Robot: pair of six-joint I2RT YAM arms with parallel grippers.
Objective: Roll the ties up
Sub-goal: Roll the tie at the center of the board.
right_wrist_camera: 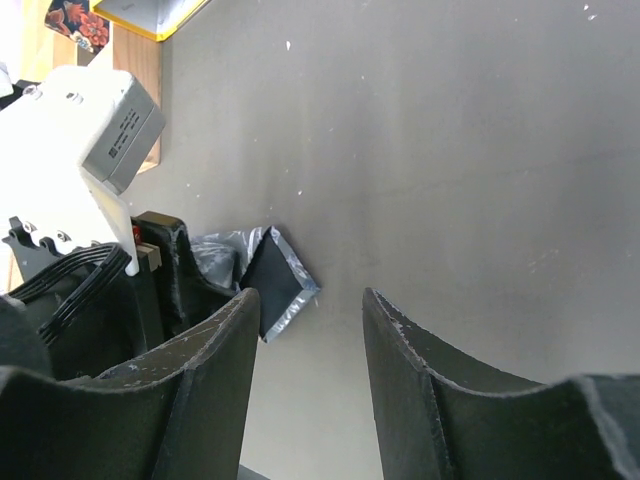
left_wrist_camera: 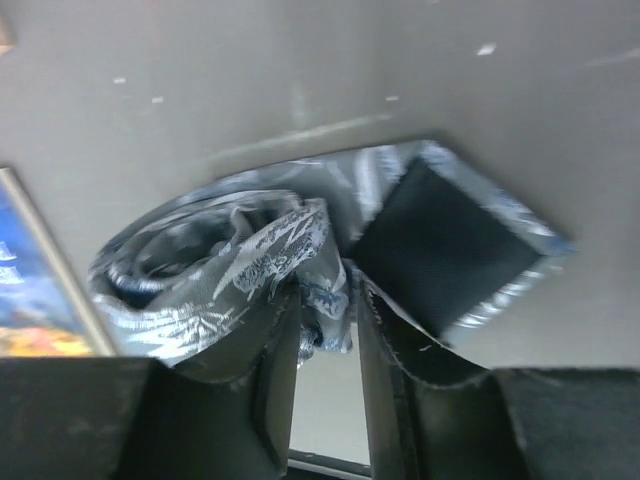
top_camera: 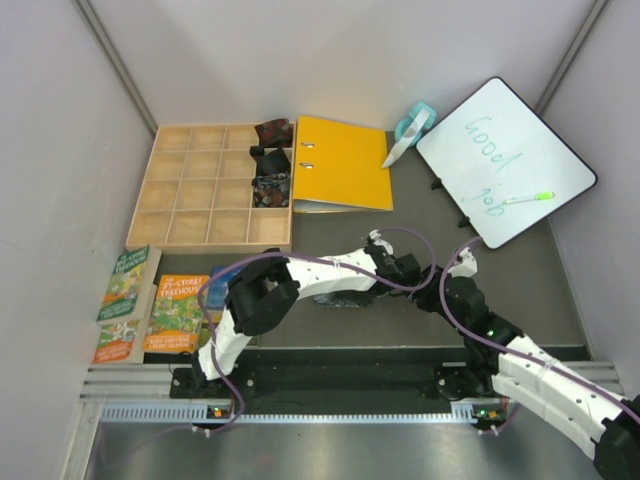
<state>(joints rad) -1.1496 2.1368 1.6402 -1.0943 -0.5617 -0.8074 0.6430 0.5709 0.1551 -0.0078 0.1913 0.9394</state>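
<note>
Silver-grey patterned tie (left_wrist_camera: 215,265): loosely coiled on the dark grey table (top_camera: 520,300), nearer the arms than the yellow binder (top_camera: 345,162). Its dark-lined tip (left_wrist_camera: 440,250) lies flat to one side of the coil, not wound in.

L gripper (left_wrist_camera: 328,345): set at the coil's near edge, jaws a narrow gap apart w/ a fold of the fabric lying btw. the fingertips. From here it can't be told whether they press on the fold or merely flank it.

R gripper (right_wrist_camera: 308,335): hangs low over bare table just beside the tip, jaws spread, nothing btw. them and touching nothing.

Far L: a wooden tray (top_camera: 190,195) of square compartments. Its R-hand column holds three small rolled ties, one per compartment, back to front:
- dark red roll (top_camera: 274,131)
- black roll (top_camera: 266,160)
- speckled roll (top_camera: 271,189)

The binder lies closed just beside the tray's R side.

Far R: a whiteboard (top_camera: 505,160), set at an angle and reading "Good job", w/ a green marker (top_camera: 528,198) resting on it. A teal-and-white tape dispenser (top_camera: 412,128) sits btw. binder and board.

Near L: picture books (top_camera: 150,300) lie flat in front of the tray, close to the arms' mounting rail.
</note>
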